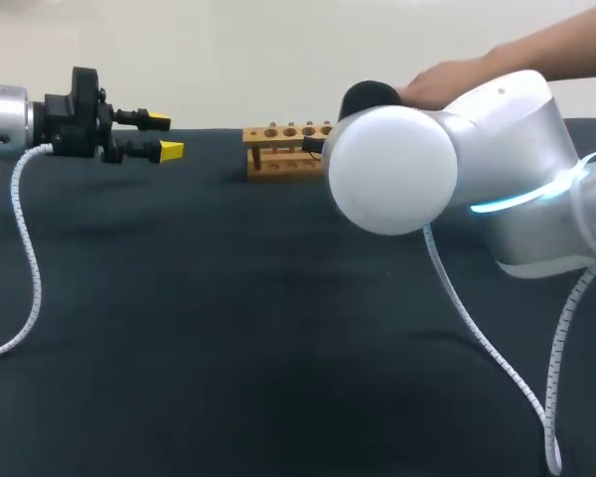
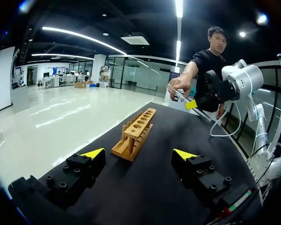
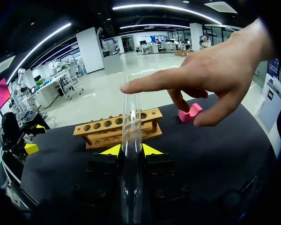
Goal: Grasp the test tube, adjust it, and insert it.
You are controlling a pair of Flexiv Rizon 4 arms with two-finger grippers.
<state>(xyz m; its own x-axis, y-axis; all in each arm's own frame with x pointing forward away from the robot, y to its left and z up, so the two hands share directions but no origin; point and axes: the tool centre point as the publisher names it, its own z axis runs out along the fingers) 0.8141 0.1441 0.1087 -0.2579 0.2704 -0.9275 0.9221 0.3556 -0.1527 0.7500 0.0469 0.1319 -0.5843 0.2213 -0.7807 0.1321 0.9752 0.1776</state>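
Note:
A clear test tube [image 3: 131, 119] is held slanted between the yellow tips of my right gripper [image 3: 131, 150], which is shut on it. A person's hand [image 3: 210, 75] reaches over the table, its index finger touching the tube's open top. The wooden tube rack [image 3: 117, 129] lies on the table just ahead of that gripper. From the left wrist view the tube [image 2: 181, 97], the right gripper [image 2: 192, 104] and the hand [image 2: 178, 84] show beyond the rack [image 2: 136, 133]. My left gripper [image 1: 164, 136] hovers open and empty, left of the rack [image 1: 283, 149]. In the head view my right arm's joint hides its gripper.
A small pink block [image 3: 189, 113] lies on the black table to the right of the rack, under the hand. The right arm's big joint [image 1: 392, 169] stands over the table's middle, and its cable [image 1: 487, 348] trails across the cloth.

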